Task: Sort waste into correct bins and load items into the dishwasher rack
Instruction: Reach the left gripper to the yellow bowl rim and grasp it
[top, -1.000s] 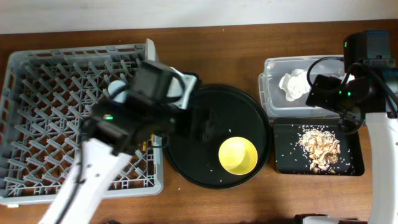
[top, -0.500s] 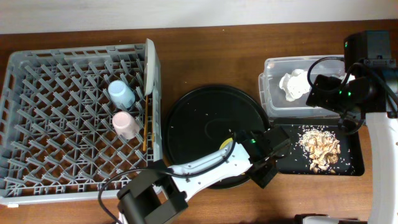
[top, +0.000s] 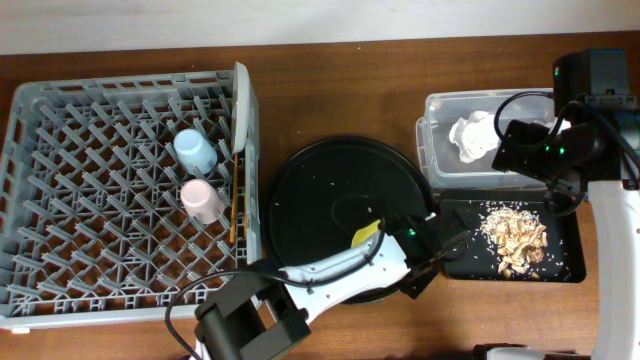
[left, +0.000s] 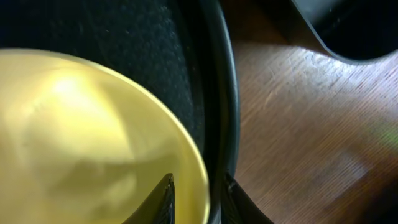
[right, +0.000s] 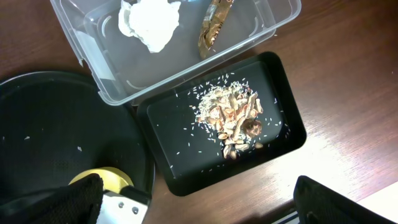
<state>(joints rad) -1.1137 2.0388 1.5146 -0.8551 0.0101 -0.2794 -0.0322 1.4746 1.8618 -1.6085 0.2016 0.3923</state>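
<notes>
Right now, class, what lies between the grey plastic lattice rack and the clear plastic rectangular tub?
The large round black tray, resting on the wooden table; the overhead view shows it.

Open over bench (top: 340, 90) at 12 o'clock of the round black tray (top: 320, 190). Hemmed at 9 o'clock by the dishwasher rack (top: 253, 270) wall, at 3 o'clock by the clear tub (top: 432, 150) and shallow black tray (top: 460, 250). Crossed at 6 o'clock by the left arm (top: 330, 270).
</notes>
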